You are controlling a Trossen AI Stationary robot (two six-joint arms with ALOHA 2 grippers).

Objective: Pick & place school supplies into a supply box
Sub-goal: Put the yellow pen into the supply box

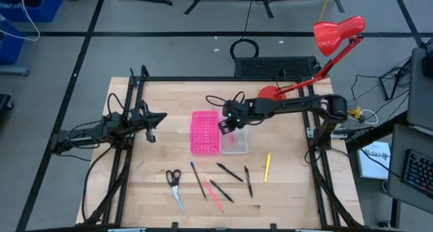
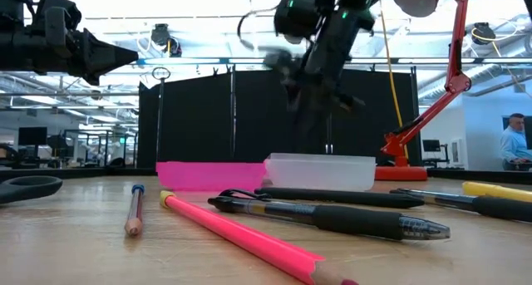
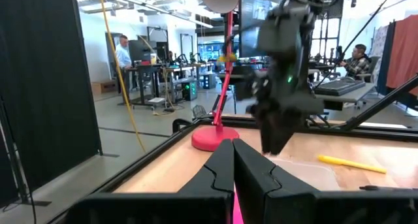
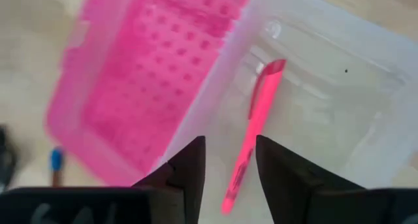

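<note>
My right gripper (image 1: 226,126) hovers open above the clear supply box (image 1: 238,147), next to the bright pink dotted tray (image 1: 204,132). In the right wrist view a pink pen (image 4: 257,119) lies flat on the floor of the clear box (image 4: 339,119), below the gap of my right gripper (image 4: 228,142). Near the table's near edge lie the scissors (image 1: 174,184), a blue pencil (image 1: 196,178), a pink pencil (image 1: 214,195), three black pens (image 1: 230,172) and a yellow pen (image 1: 267,168). My left gripper (image 1: 154,119) waits shut at the left side.
A red desk lamp (image 1: 336,34) stands with its base (image 1: 270,93) at the table's far edge, its arm rising over the right arm. The pink tray (image 4: 144,74) touches the clear box's left side. Bare wood lies between the trays and the row of supplies. People are in the room beyond.
</note>
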